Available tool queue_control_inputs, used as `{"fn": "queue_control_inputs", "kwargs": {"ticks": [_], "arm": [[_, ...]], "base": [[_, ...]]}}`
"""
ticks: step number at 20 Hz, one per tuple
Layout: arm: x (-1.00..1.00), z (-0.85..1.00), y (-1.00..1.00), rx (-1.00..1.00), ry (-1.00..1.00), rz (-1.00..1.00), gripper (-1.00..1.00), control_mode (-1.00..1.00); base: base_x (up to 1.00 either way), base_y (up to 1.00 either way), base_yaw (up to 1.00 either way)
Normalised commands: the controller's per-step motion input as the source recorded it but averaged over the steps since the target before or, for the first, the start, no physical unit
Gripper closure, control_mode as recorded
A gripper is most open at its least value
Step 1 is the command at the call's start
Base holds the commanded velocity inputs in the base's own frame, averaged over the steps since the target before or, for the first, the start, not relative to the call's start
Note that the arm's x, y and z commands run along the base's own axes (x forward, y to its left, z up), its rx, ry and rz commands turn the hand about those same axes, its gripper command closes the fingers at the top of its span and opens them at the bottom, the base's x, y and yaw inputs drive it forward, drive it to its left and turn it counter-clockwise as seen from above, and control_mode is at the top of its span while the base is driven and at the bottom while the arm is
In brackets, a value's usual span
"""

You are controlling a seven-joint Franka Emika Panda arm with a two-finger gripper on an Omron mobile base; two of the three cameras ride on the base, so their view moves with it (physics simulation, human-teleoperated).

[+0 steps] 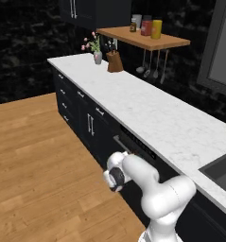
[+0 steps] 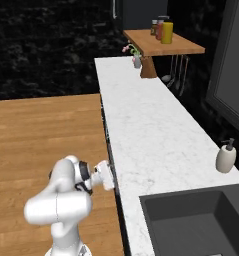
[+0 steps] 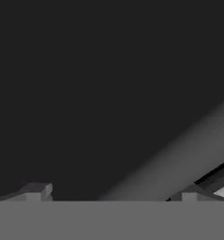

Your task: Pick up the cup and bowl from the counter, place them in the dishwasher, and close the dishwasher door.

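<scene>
Our pincer (image 3: 111,194) is jammed right up against the flat black dishwasher door (image 3: 85,84), tips spread wide, holding nothing. Above runs the long white marble-look bench (image 1: 147,108), with a beige soap bottle (image 2: 226,156), then a wooden knife block (image 1: 114,61) and a flower vase (image 1: 97,56) way back.

Even, shadowless rendered light; low resolution.
The worktop (image 1: 147,108) and floor (image 1: 34,156) read bright against black walls; the hand view is dim, with a soft grey gradient.
</scene>
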Motion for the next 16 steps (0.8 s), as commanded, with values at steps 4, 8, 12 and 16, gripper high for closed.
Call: {"fn": "queue_control_inputs", "kwargs": {"ticks": [4,8,12,16], "arm": [[0.56,-0.22,-0.67,-0.44,0.00,-0.20,-1.00,-1.00],[0.59,-0.16,-0.72,-0.42,0.00,-0.19,-1.00,-1.00],[0.51,-0.01,-0.71,-0.34,0.03,-0.18,-1.00,-1.00],[0.52,0.22,-0.82,-0.17,0.01,-0.14,-1.00,-1.00]], "base": [[0.00,0.00,0.00],[0.00,0.00,0.00],[0.00,0.00,0.00],[0.00,0.00,0.00]]}}
